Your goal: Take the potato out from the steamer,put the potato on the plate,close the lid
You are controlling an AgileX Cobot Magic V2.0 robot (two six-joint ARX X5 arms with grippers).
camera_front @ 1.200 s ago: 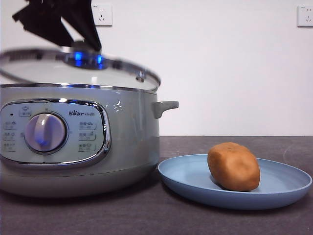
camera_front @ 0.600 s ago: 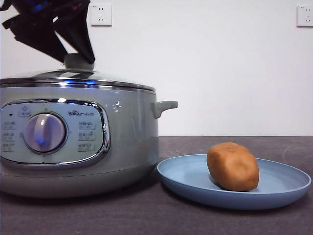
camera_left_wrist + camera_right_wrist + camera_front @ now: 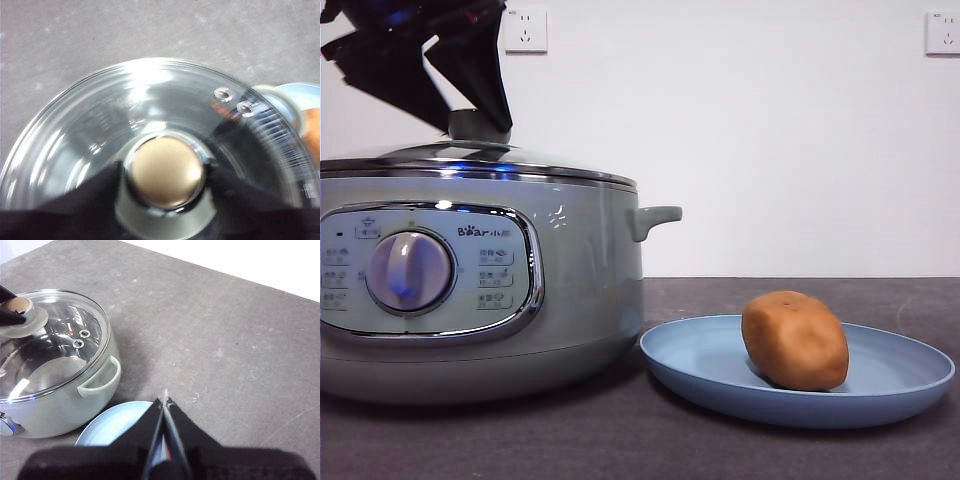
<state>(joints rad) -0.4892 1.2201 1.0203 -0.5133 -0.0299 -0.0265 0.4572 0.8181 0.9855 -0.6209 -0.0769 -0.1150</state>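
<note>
The potato [image 3: 795, 340] lay on the plate [image 3: 900, 375]. Beside it, the lid [image 3: 480, 160] sat on the steamer [image 3: 580, 290], its knob clamped by the left gripper [image 3: 164, 172]. The right gripper [image 3: 164, 405] was closed, empty, above the plate.

potato [image 3: 794, 340]: on blue plate [image 3: 900, 385] | glass lid [image 3: 470, 158]: seated on steamer [image 3: 580, 290]

Clear glossy glass is seen in the lid [image 3: 100, 130], chrome on its rim; the plate [image 3: 880, 385] and potato [image 3: 795, 340] look matt.
</note>
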